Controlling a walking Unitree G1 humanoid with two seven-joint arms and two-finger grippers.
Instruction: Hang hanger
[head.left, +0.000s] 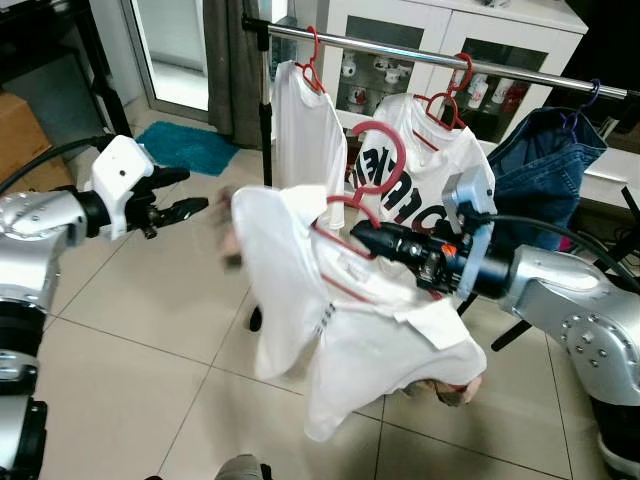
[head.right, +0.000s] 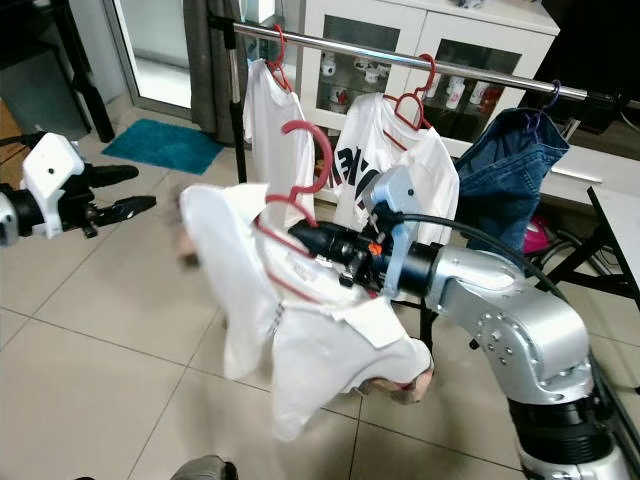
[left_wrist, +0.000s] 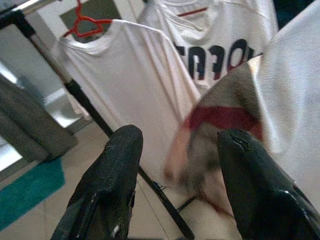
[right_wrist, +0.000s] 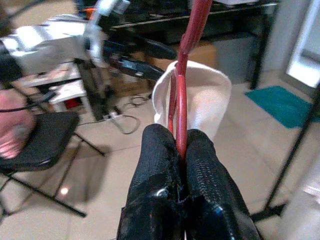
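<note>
The right gripper (head.left: 368, 238) is pressed together on the neck of a red hanger (head.left: 372, 172) that carries a white T-shirt (head.left: 330, 320). The hanger is held in the air below and in front of the metal rail (head.left: 420, 55), its hook upright and not touching the rail. The shirt hangs down over the tiled floor (head.left: 130, 330), partly blurred. The left gripper (head.left: 178, 192) is off the shirt's left edge, fingers spread, holding nothing. On the rail hang a plain white shirt (head.left: 308, 125) near its left end, a printed white shirt (head.left: 440, 170) at the middle, and a denim garment (head.left: 545, 160) towards the right end.
</note>
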